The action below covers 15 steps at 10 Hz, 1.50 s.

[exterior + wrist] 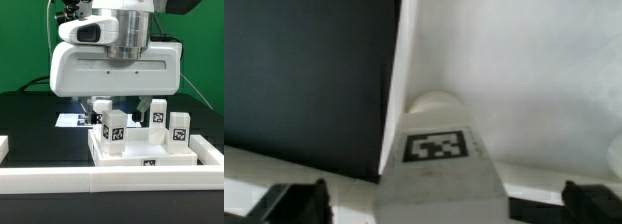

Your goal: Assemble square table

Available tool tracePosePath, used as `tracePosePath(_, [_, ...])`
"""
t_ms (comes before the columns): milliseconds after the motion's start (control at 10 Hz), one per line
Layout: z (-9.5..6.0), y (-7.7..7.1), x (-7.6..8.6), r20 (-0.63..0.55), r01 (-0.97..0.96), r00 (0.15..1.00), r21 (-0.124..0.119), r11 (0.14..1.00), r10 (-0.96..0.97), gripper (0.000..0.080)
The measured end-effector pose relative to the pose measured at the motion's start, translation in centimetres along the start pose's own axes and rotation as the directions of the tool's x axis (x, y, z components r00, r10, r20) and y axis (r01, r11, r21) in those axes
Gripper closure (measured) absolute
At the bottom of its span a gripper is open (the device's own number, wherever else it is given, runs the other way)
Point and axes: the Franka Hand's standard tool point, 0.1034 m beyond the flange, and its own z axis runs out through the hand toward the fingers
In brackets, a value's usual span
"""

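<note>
The white square table slab (pixel 150 156) lies on the black table against the front rail. Several white tagged legs stand upright on it: one at the near corner on the exterior view's left (pixel 112 130) and two on the right (pixel 158 114) (pixel 179 128). My gripper (pixel 116 108) hangs directly over the near left leg. In the wrist view this leg (pixel 438 150) stands between my two dark fingertips (pixel 295 203), with a gap on each side. The jaws are open and straddle it without touching. The slab's white surface (pixel 526 80) lies to the right of the leg there, with black table to its left.
A long white rail (pixel 110 182) edges the black work surface (pixel 304 70) in front of the slab. The marker board (pixel 70 120) lies flat behind the slab on the exterior view's left. A green wall stands behind the table.
</note>
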Motion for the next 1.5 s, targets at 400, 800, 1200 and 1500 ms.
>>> tracePosePath(400, [0.1,0.0,0.1,0.000,-0.040,0.999,0.000,0.999,0.040,0.0511])
tracePosePath(800, [0.1,0.0,0.1,0.000,-0.265,0.964,0.002,0.964,0.265,0.0511])
tracePosePath(1200, [0.2,0.9,-0.2,-0.005,-0.592,0.806,0.024,0.805,0.593,0.0511])
tracePosePath(1500, [0.3,1.0,0.2,-0.039,-0.803,0.588,0.087,0.589,0.808,0.0509])
